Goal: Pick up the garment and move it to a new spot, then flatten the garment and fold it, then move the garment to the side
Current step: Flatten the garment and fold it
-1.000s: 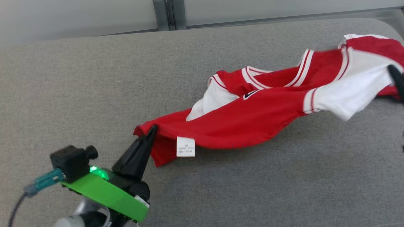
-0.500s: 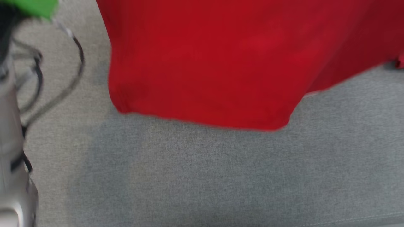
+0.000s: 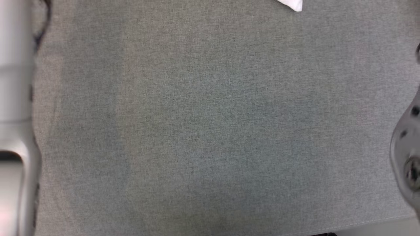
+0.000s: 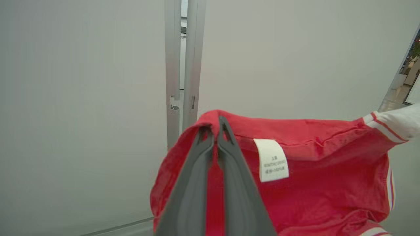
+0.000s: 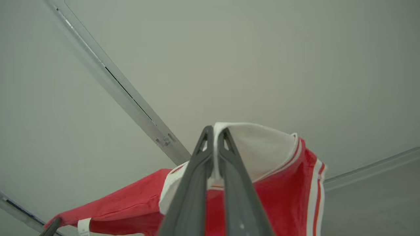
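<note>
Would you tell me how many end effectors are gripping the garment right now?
2. The left end effector pinches the garment at its red edge beside the label; the right end effector pinches its white part.

left tool (image 4: 215, 131) and right tool (image 5: 216, 133) both pinched closed.

You're in what looks like an office or lab: pale partition panels (image 4: 82, 98), metal frames (image 4: 172, 65), a grey fabric-covered surface (image 3: 210, 131).

The silver left forearm (image 3: 14, 98) is carrying a dark cable (image 3: 44, 23); the right forearm (image 3: 405, 147) is showing dark screws (image 3: 415, 110); the left gripper (image 4: 214, 124) is tapering, dark grey.
</note>
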You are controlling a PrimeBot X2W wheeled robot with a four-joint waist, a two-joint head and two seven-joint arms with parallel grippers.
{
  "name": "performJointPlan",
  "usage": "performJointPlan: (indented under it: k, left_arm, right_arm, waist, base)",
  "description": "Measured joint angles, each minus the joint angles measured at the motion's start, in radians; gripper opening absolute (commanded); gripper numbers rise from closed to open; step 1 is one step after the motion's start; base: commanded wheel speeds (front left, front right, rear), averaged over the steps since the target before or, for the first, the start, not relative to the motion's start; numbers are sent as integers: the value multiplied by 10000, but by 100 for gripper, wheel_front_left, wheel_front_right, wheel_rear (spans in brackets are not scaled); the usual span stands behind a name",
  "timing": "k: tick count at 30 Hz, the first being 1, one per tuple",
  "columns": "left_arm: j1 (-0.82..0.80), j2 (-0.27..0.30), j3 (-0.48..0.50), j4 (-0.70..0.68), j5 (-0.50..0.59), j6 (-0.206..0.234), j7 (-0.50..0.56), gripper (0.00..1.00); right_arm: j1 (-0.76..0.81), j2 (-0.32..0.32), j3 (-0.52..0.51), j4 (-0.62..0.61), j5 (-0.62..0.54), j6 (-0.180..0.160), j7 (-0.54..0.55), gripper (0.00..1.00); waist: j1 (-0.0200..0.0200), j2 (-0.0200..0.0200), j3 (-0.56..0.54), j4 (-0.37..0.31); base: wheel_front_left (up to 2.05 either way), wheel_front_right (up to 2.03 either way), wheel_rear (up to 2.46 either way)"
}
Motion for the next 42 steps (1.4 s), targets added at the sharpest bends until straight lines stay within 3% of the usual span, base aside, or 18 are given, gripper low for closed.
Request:
performJointPlan:
  k: [10, 16, 20, 30, 36, 42]
  left_arm:
    - [5531, -54, -959, 830, -483, -163, -1814, 0]
    - [9583, -290, -616, -635, -1087, -69, -2034, 0]
    - [12110, -226, -614, -2092, -1225, 426, -2040, 0]
    - [16877, 311, -1028, -6673, -1434, 2174, -541, 0]
    - [17855, 729, -1323, -8583, -1912, 2383, 642, 0]
    - [17237, 899, -949, -9338, -2345, 2439, 1287, 0]
  right_arm:
    - [7394, -665, 1333, -1933, 1423, 0, -1103, 0]
    - [12034, -805, 1164, -3611, 2339, 0, -1450, 0]
    - [14343, -744, 1104, -4370, 2495, 0, -1271, 0]
    - [17604, -911, 978, -5187, 2650, 0, -589, 0]
    - [18966, -1104, 328, -6157, 3112, 0, -134, 0]
    - [17696, -1499, -180, -6573, 3126, 0, 531, 0]
  waist:
    - [-3, 0, -1102, 40]
    - [-4, 0, -2220, 197]
    - [-4, 0, -2966, 298]
    - [-4, 0, -4310, 554]
    - [-4, 0, -4455, 934]
    - [-4, 0, -4106, 975]
  base:
    - [0, 0, 0]
    - [0, 0, 0]
    - [0, 0, 0]
    - [0, 0, 0]
    - [0, 0, 0]
    - [0, 0, 0]
